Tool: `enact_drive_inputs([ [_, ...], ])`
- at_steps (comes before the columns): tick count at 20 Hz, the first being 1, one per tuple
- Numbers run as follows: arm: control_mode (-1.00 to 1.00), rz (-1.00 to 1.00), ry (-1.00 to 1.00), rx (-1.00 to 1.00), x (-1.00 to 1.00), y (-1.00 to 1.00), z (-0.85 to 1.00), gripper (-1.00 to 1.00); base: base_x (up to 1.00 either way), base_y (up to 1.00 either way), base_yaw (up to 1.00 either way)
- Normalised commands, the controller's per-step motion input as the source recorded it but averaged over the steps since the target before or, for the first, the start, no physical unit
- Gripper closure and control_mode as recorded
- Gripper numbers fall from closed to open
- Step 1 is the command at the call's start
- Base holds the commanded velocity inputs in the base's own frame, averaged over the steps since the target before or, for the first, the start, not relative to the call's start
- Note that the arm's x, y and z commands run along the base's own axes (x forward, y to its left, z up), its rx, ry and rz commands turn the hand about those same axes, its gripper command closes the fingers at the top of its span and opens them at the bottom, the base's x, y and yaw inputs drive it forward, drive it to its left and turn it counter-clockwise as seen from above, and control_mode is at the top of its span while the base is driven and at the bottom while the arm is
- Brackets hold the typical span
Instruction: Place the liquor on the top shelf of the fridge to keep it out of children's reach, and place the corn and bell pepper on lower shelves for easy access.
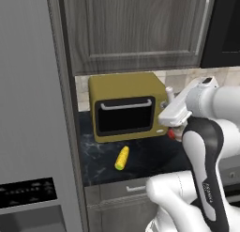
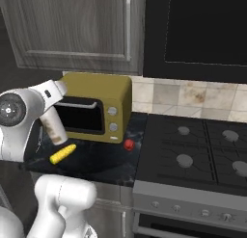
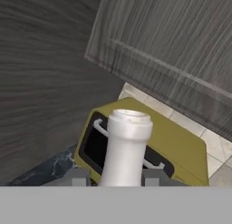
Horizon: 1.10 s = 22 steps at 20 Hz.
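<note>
The liquor point(image 3: 127, 146), a whitish bottle with a pale cap, stands between my fingertips, and my gripper point(image 3: 115, 177) is shut on it. It hangs above the counter in front of the toaster oven, where its brownish band shows point(image 2: 54, 127). The corn point(image 1: 122, 158) point(image 2: 62, 154) lies on the dark counter before the oven. To the oven's right the red bell pepper point(image 2: 129, 145) point(image 1: 172, 134) rests on the counter, partly behind my arm in the left base view. The fridge point(image 1: 28, 109) stands at the left with its door shut. The top shelf and lower shelves are hidden.
A yellow toaster oven point(image 1: 126, 109) point(image 2: 96, 107) sits at the back of the counter. Dark wood-grain cabinets point(image 1: 136, 29) hang above it. A black stove point(image 2: 193, 155) lies to the right. The fridge's dispenser panel point(image 1: 28, 191) is low at the left.
</note>
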Motion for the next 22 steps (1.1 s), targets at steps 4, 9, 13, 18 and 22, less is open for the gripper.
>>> enact_drive_inputs([
  [4,1.00,0.00,0.00,0.00,0.00,0.00,0.00,1.00,-0.73,0.00,0.08],
  [9,1.00,0.00,0.00,0.00,0.00,0.00,0.00,1.00,-0.77,0.00,0.32],
  [13,1.00,0.00,0.00,0.00,0.00,0.00,0.00,1.00,-0.56,0.00,0.55],
  [18,1.00,0.00,0.00,0.00,0.00,0.00,0.00,1.00,-0.50,0.08,0.63],
  [22,1.00,0.00,0.00,0.00,0.00,0.00,0.00,1.00,-0.07,0.39,0.54],
])
